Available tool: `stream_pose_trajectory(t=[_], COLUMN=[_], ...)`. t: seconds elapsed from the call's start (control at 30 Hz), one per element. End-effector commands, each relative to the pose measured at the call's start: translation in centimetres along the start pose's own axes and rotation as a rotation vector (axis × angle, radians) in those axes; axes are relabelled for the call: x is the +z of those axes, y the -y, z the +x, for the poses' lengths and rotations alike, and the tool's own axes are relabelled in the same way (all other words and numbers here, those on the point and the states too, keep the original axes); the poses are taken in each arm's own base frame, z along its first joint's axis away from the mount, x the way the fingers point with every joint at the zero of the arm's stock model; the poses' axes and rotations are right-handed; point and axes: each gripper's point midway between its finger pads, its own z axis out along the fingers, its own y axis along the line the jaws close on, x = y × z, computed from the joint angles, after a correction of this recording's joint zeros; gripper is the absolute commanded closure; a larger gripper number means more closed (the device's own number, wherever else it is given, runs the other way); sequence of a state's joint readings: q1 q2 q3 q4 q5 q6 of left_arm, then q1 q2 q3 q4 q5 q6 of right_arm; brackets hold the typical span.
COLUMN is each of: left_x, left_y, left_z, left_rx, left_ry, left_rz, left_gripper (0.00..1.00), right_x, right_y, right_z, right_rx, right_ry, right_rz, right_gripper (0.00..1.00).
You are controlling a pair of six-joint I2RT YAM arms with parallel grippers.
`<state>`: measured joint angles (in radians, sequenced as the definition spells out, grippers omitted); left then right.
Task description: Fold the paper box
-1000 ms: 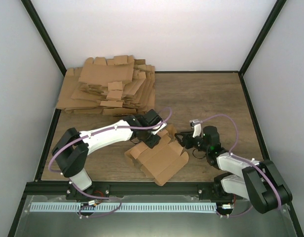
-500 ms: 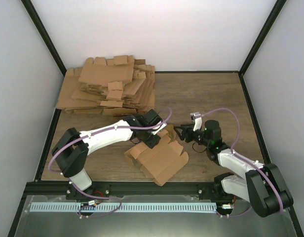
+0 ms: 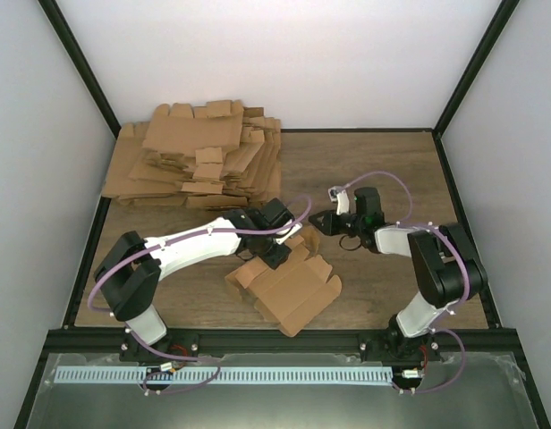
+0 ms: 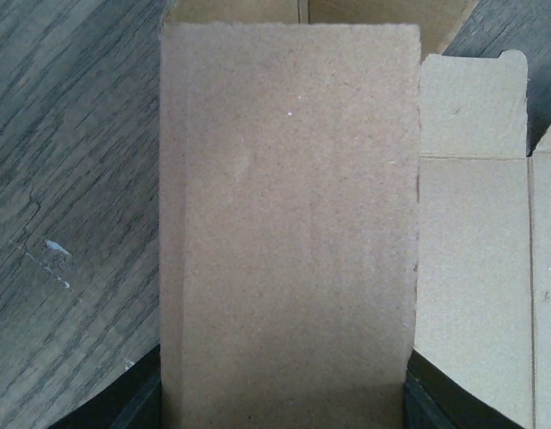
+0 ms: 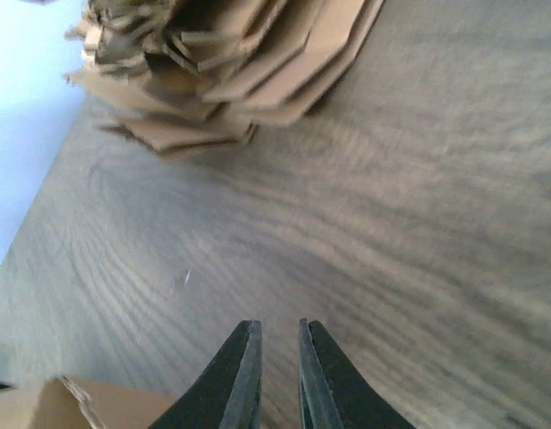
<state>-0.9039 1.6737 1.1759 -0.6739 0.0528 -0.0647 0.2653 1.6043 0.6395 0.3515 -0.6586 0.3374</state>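
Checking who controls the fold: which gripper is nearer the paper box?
Left. The left gripper has a flap of the paper box between its fingers; the right gripper hangs off the box's far right corner, nearly closed, touching nothing.

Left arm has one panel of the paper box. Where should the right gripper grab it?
Probably the tabbed right edge of the paper box, approached from the right with jaws opened first. That edge lies free on the side of the right gripper, away from the left gripper clamped on the far panel.
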Motion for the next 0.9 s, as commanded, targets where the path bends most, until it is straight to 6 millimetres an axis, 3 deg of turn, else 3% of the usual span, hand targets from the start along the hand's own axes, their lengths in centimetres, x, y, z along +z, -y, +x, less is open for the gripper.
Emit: stream_pose_trajectory(t=[0.0,0.27,0.57,0.87], left_x=[-0.5,-0.3,-0.7,-0.2], left_y=[0.0,-0.4,0.1,0.8], left_z=[-0.3,-0.4,-0.7,0.1], left_rx=[0.019,0.053,0.087,0.153], left_ry=[0.023,0.017,0.026,-0.021], left_rz=[-0.002,-0.028,0.009,0.061], left_gripper=[0.51,0.51,0.5,0.5], right_x=[0.4,-1.0,-1.3,-1.3], right_y=[-1.7,-4.6,-4.5,-5.8], right_z=[1.7,4.3,5.8,7.9], right_rx=[-0.016,-0.103,-0.149,-0.281], right_ry=[-0.063,-0.052,-0.02,-0.002], right_rz=[-0.145,-0.239,-0.188,-0.179], right_gripper=[0.87,0.85,0.76,0.73])
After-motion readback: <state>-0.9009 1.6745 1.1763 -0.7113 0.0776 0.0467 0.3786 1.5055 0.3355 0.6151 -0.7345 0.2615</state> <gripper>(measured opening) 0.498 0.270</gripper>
